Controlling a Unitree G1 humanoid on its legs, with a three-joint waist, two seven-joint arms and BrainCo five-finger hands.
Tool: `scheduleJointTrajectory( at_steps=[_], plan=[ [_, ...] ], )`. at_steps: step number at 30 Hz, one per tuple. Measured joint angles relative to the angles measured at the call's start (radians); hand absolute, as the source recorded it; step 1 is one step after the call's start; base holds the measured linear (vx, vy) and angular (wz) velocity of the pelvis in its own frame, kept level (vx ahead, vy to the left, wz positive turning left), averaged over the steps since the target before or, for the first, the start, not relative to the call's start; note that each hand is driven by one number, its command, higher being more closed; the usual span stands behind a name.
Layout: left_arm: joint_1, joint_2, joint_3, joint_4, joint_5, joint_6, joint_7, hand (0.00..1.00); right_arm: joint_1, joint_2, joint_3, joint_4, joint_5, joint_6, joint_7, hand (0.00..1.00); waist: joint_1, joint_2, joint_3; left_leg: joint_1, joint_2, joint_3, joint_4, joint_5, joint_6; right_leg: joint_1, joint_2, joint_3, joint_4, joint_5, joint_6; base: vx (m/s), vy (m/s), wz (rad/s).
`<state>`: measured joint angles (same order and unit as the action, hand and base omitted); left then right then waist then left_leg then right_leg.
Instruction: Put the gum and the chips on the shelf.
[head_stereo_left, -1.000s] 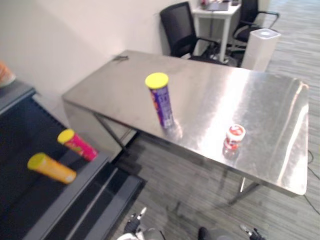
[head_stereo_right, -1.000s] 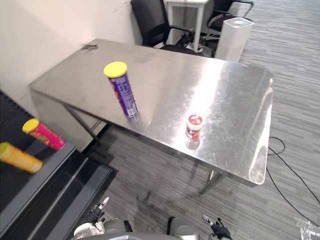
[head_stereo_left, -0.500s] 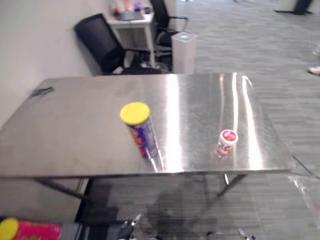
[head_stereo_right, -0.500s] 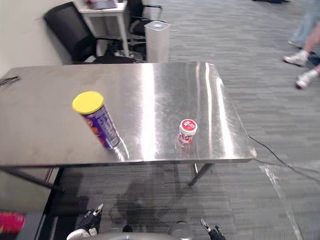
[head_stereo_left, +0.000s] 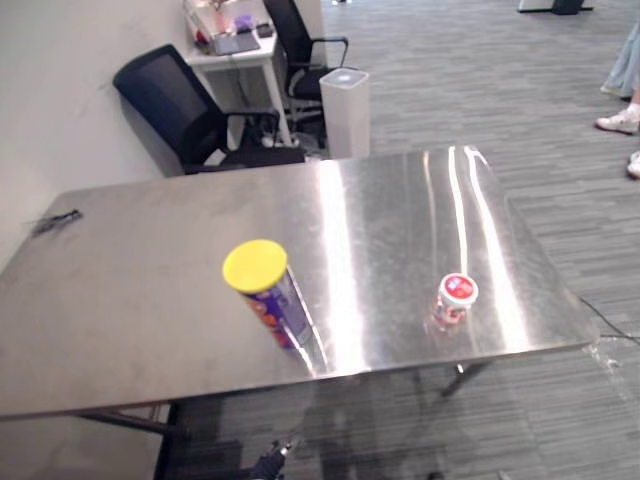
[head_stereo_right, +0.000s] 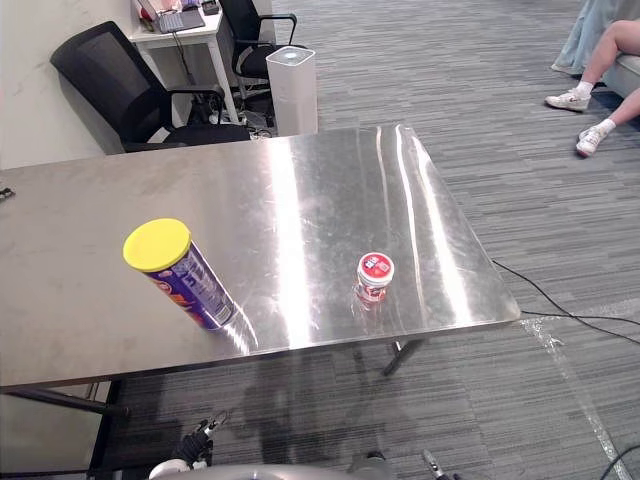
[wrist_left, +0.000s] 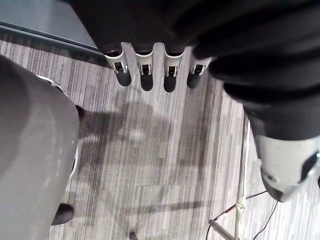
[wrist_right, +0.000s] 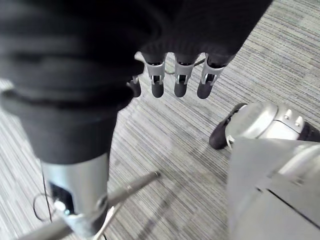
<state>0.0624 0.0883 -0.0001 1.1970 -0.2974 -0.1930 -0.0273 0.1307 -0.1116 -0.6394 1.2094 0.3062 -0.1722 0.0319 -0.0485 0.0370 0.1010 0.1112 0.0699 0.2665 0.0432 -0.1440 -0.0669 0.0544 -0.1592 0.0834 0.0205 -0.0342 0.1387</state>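
Only my view swung; purple yellow-lidded chips tube (head_stereo_left: 270, 300) and red-white gum tub (head_stereo_left: 453, 298) unmoved; left robot hand (wrist_left: 145, 67), right robot hand (wrist_right: 180, 75) slack, empty.

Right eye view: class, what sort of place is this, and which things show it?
Probably an office or lab room: a black office chair beside a white desk, grey striped carpet, and a steel table holding a chips can and a gum tub.

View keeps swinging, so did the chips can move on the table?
No. The chips can stands near the table's front edge, left of the gum bottle, as before; the camera turned.
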Motion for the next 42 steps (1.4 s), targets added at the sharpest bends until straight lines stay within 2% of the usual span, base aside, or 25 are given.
scheduleJointTrajectory(
  at_steps=[5,7,11,12,17,20,23,27,31,35,42],
  plan=[
    [0.005,0.004,0.041,-0.006,0.008,0.001,-0.015,0.0,-0.03,-0.07,-0.211,0.011,0.0,0.001,-0.014,0.0,0.008,-0.024,-0.008,-0.006,-0.016,0.034,-0.044,0.024,0.006,-0.034,-0.01,-0.016,-0.04,0.008,0.004,-0.14,-0.051,-0.26],
    [0.006,0.0,0.044,-0.006,0.018,0.002,-0.018,0.0,-0.03,-0.088,-0.295,-0.022,0.008,0.001,-0.031,0.0,-0.001,-0.028,-0.009,-0.004,-0.022,0.032,-0.078,0.049,0.006,-0.043,-0.012,-0.029,-0.05,0.008,0.006,-0.14,-0.095,-0.01],
    [0.023,-0.002,0.066,-0.006,0.037,0.006,-0.019,0.0,-0.03,-0.163,-0.397,-0.139,0.017,0.0,-0.08,0.0,-0.006,-0.01,-0.024,0.007,-0.021,0.027,-0.135,0.088,0.0,-0.055,-0.002,-0.036,-0.049,0.007,0.005,-0.09,-0.08,0.04],
    [0.023,-0.003,0.078,-0.006,0.037,0.006,-0.019,0.0,-0.031,-0.167,-0.397,-0.178,0.018,-0.001,-0.09,0.0,-0.007,-0.011,-0.025,0.008,-0.02,0.027,-0.137,0.089,-0.002,-0.055,-0.001,-0.036,-0.049,0.007,0.004,-0.04,-0.051,0.0],
    [0.054,-0.006,0.119,-0.029,0.036,0.006,-0.016,0.0,-0.038,-0.185,-0.296,-0.633,-0.016,-0.016,-0.208,0.0,-0.02,-0.025,-0.035,0.008,-0.018,0.03,-0.137,0.09,-0.003,-0.055,0.0,-0.036,-0.049,0.009,0.008,-0.01,-0.016,0.0],
    [0.07,-0.007,0.123,-0.046,0.037,0.006,-0.015,0.0,-0.062,-0.185,-0.216,-0.872,-0.132,-0.038,-0.265,0.0,-0.028,-0.036,-0.051,0.008,-0.016,0.034,-0.137,0.089,-0.005,-0.056,0.002,-0.034,-0.048,0.011,0.009,0.02,-0.018,-0.02],
    [0.07,-0.007,0.121,-0.055,0.037,0.006,-0.016,0.0,-0.076,-0.185,-0.136,-1.022,-0.241,-0.057,-0.274,0.0,-0.025,-0.038,-0.06,0.002,-0.015,0.039,-0.137,0.088,-0.006,-0.06,0.003,-0.032,-0.049,0.011,0.009,0.03,-0.027,-0.02],
    [0.069,-0.007,0.114,-0.057,0.037,0.006,-0.018,0.0,-0.085,-0.184,-0.031,-1.155,-0.271,-0.061,-0.232,0.0,-0.025,-0.042,-0.064,-0.004,-0.014,0.046,-0.136,0.087,-0.008,-0.07,0.005,-0.026,-0.047,0.011,0.009,0.01,-0.028,-0.04],
    [0.07,-0.006,0.103,-0.065,0.039,0.006,-0.024,0.0,-0.061,-0.189,0.074,-1.27,-0.303,-0.096,-0.108,0.0,-0.023,-0.043,-0.064,-0.01,-0.01,0.051,-0.108,0.069,-0.008,-0.07,0.005,-0.021,-0.042,0.011,0.009,-0.01,-0.028,-0.05],
    [0.071,-0.005,0.083,-0.073,0.044,0.006,-0.027,0.0,-0.031,-0.212,0.128,-1.313,-0.253,-0.104,-0.001,0.0,-0.021,-0.042,-0.064,-0.023,-0.008,0.049,-0.07,0.052,-0.008,-0.068,0.002,-0.021,-0.036,0.011,0.009,-0.02,-0.021,0.0],
    [0.072,-0.006,0.067,-0.073,0.044,0.006,-0.03,0.0,-0.004,-0.226,0.254,-1.325,-0.179,-0.104,0.063,0.0,-0.023,-0.042,-0.064,-0.022,-0.006,0.035,-0.058,0.052,-0.007,-0.062,0.001,-0.033,-0.034,0.011,0.009,-0.04,-0.025,0.04]
  ],
)
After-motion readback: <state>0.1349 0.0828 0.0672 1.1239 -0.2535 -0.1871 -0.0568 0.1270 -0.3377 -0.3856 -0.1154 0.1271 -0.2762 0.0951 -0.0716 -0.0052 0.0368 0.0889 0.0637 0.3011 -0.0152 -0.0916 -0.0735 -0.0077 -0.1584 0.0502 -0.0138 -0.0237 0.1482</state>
